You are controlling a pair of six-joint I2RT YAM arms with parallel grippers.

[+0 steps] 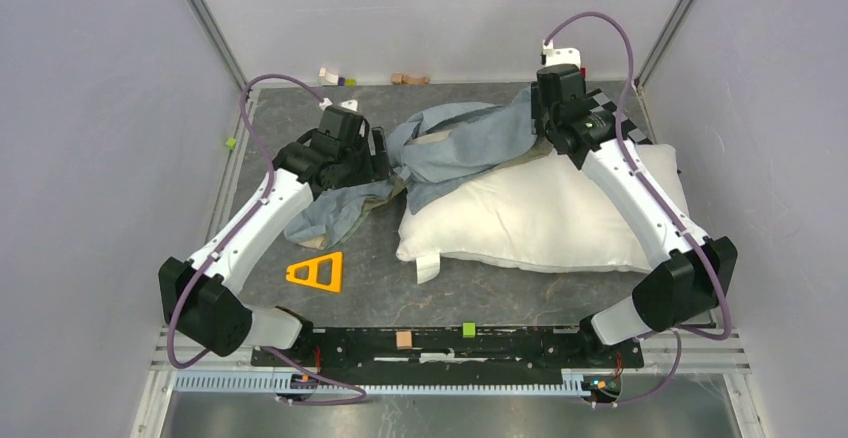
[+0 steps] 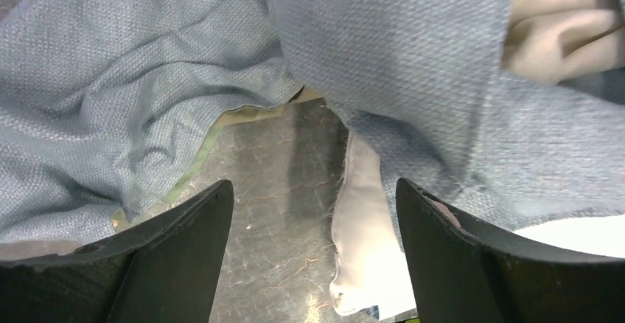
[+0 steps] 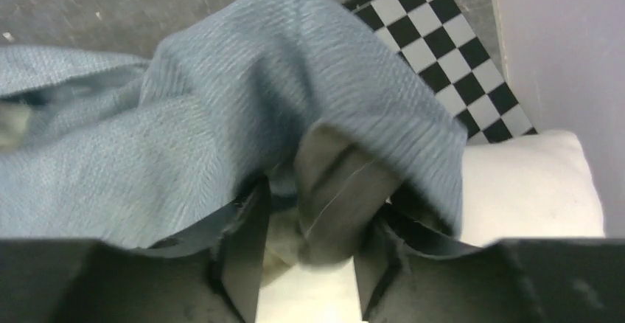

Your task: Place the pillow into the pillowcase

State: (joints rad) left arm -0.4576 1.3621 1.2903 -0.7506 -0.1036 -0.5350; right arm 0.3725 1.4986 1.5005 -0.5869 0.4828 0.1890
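at the far right of the table point(image 1: 380, 298), the right hand point(image 3: 317, 216) is opening and letting go of a fold of the pillowcase point(image 1: 470, 138), with pale lining showing between its fingers. left hand point(image 2: 313, 190) is spread wide and holds nothing; it hovers over the cloth's left part, bare table beneath it. pillow point(image 1: 545, 213) lies flat at centre-right, wholly outside the sack. the pillowcase is draped across its far-left corner and trails leftward onto the table.

assessment: the step in hand appears to be finding and opening the mouth. the left hand should take a single layer at the hem just below it, not both, so the two hands hold opposite lips. then spread the mouth and draw it over the nearest pillow corner. pinching both layers would seal the opening. which edge is the mouth cannot be confirmed.

count: pillow, one; pillowcase, one; hands, two; checkered board point(image 3: 449, 35), one; orange triangular frame point(image 1: 317, 271), one.
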